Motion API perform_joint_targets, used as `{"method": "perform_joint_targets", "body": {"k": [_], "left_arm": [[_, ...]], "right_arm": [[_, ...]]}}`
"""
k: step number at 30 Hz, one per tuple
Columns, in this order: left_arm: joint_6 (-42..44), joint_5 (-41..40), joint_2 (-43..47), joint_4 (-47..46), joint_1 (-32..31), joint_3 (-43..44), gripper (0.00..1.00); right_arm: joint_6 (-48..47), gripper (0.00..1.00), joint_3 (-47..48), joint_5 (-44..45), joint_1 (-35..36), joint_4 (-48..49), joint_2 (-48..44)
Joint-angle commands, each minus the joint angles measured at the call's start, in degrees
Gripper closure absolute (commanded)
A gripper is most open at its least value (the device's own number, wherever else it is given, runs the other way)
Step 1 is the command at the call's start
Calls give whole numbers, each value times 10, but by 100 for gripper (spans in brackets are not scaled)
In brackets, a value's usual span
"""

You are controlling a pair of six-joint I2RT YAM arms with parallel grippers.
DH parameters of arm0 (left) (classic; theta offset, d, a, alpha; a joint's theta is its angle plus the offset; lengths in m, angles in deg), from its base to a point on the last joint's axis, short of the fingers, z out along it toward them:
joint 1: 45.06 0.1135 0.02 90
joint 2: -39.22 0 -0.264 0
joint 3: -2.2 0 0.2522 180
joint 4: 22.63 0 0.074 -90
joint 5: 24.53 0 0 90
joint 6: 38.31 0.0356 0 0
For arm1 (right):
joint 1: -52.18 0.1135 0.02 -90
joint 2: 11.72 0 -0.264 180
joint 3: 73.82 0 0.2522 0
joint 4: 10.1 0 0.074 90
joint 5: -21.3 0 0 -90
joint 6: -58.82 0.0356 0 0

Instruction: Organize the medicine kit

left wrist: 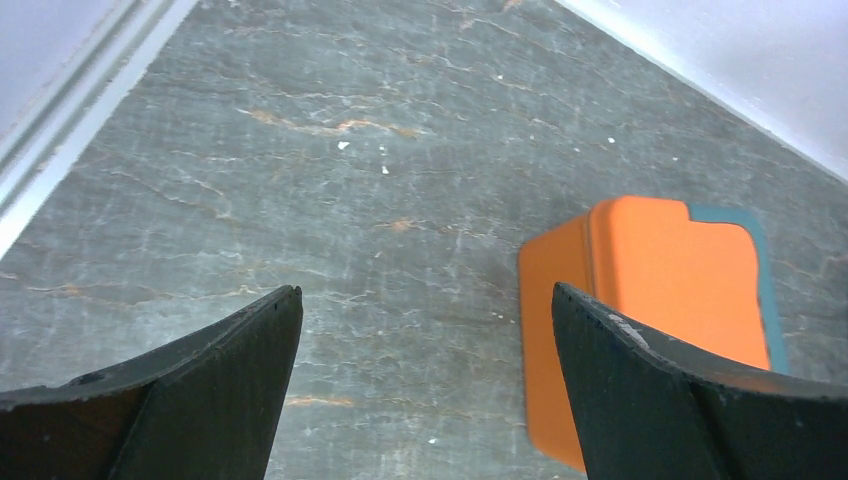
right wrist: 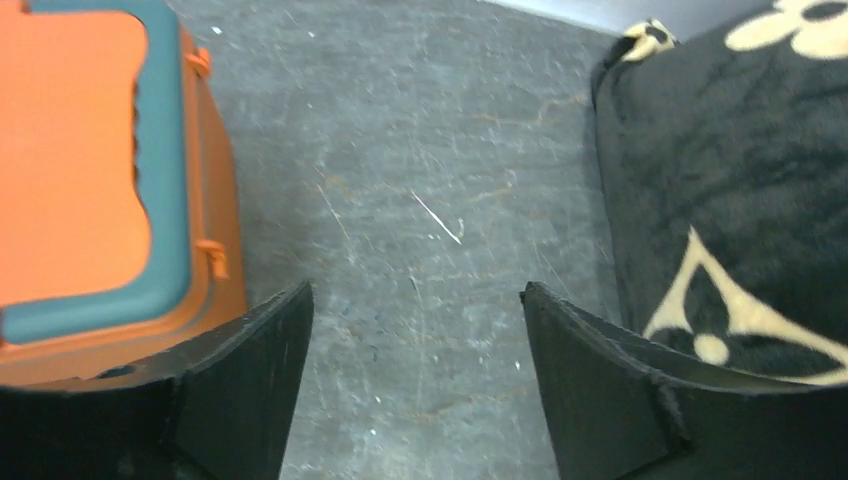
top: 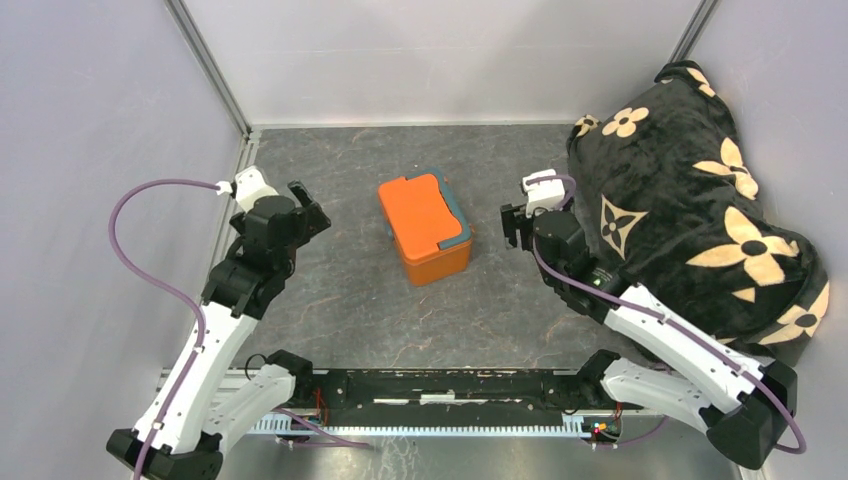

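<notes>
- The medicine kit (top: pixel 425 228) sits lid-shut in the middle of the surface (top: pixel 350 310), between both arms.
- Probably light, stiff, smooth plastic; the teal handle (top: pixel 456 212) or opposite side walls look the surest hold.
- Left hand (left wrist: pixel 425 300) and right hand (right wrist: pixel 417 295) gape wide, empty, flanking it.
</notes>
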Motion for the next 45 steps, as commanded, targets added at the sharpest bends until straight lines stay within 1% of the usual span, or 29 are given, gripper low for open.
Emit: {"method": "perform_joint_targets", "body": {"k": [1, 2, 3, 7, 12, 15, 18, 19, 22, 24, 26, 29, 31, 36, 42, 45], "left_arm": [[41, -51, 27, -6, -1, -24, 0], [41, -57, 36, -12, -2, -32, 0], [45, -60, 45, -19, -2, -40, 0], [51, -66, 69, -35, -1, -63, 0], [46, -73, 79, -34, -1, -82, 0], [46, -68, 89, -44, -2, -100, 0], [56, -46, 95, -57, -2, -106, 0], [59, -42, 96, -60, -2, -108, 0], [70, -22, 100, -73, -1, -114, 0], [73, -16, 103, -75, -2, -116, 0], [75, -14, 107, -79, -1, -118, 0], [73, -26, 113, -74, -2, -118, 0], [68, -35, 115, -66, -1, -116, 0], [63, -49, 125, -59, -1, -115, 0], [68, -54, 140, -59, -2, -119, 0], [76, -37, 143, -67, -2, -123, 0]], "right_arm": [[21, 12, -31, 68, 1, -27, -36], [33, 5, -36, 75, 0, -34, -39], [41, 2, -39, 80, 0, -43, -41], [68, 2, -47, 96, 0, -65, -48], [85, 2, -53, 97, -1, -72, -48], [93, 2, -65, 99, 0, -57, -52], [106, 2, -87, 94, -1, -28, -68], [105, 2, -92, 82, -1, -18, -74], [97, 2, -100, -6, -20, -4, -88], [95, 2, -114, -92, -61, 12, -102], [94, 2, -131, -155, -116, 24, -117], [87, 2, -136, -223, -203, 19, -132], [77, 2, -135, -237, -228, 15, -144], [67, 2, -150, -228, -252, 16, -177], [61, 2, -166, -227, -255, 40, -188], [59, 2, -174, -223, -256, 44, -187]]}}
